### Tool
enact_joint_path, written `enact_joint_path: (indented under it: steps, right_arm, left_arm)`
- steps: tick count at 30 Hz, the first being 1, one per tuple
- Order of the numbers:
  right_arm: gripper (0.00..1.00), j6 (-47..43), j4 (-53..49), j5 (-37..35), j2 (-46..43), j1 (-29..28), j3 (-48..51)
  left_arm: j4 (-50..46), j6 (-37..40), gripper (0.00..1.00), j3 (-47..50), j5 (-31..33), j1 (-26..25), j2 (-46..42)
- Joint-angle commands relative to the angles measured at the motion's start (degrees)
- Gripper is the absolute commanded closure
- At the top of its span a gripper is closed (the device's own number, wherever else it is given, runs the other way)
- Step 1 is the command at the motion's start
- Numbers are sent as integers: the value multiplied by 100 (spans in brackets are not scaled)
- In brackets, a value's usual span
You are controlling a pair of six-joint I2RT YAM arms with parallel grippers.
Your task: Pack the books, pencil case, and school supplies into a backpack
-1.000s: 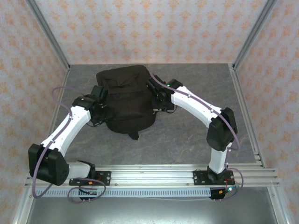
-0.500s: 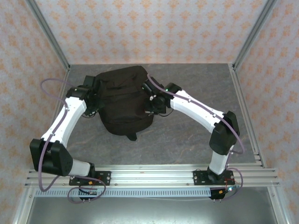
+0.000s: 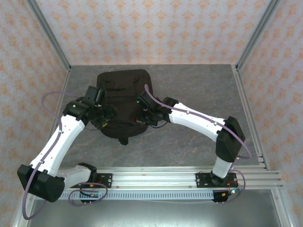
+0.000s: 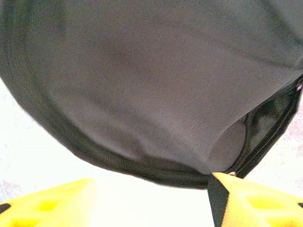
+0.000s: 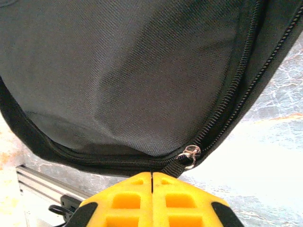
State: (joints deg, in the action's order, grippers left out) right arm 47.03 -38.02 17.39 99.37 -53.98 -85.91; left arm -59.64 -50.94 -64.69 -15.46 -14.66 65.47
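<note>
Okay, right gripper [image 5: 151, 176] is clenching a black tab [image 5: 171, 169] at the backpack's [image 5: 118, 71] near edge, just beside the silver zip slider [image 5: 189, 156]. Left gripper [image 4: 151, 183] is sitting released, fingers [image 4: 251, 201] spread, backpack rim crossing the gap and touching one fingertip. Backpack is lying mid-table [image 3: 199, 85] between both arms, reaching toward the far side.
</note>
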Motion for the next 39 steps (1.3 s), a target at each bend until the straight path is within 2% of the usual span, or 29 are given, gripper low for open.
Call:
enact_joint_path:
  steps: [1,6,15,17,19,25,27,31,35,39]
  right_arm:
    - [100,300,490,-14,-273,-280,74]
    - [100,535,902,141,-235,-458,225]
    - [100,351,891,47,-257,-579,239]
    - [100,186,709,-115,-291,-586,213]
    - [100,-63,362,-428,-295,-570,128]
    - [100,-1006,-729,-1471,-167,-397,-221]
    - [100,-1291,-987,-1878,-113,-266,-283]
    - [100,-1713,-1217,-2496,-29,99,-349]
    - [100,-1862,-1065,-2476,178,542,-458]
    - [100,-2017,-1014,-2748,540,814,-900]
  left_arm:
    - [-99,-780,35,571,-584,-9,-164]
    - [453,-1548,35,1260,-875,-24,-406]
    - [838,-1735,38,1440,-504,-35,-75]
    - [913,-1705,42,1499,-421,-31,-16]
    - [964,-1676,51,1568,-411,-36,42]
    - [924,-1446,93,1678,-314,-35,21]
    - [891,-1367,100,1665,-272,-29,-23]
    - [865,-1265,100,1688,-203,-32,-109]
    - [891,-1195,100,1749,-195,-37,-109]
    - [988,-1102,100,1831,-295,-32,-90]
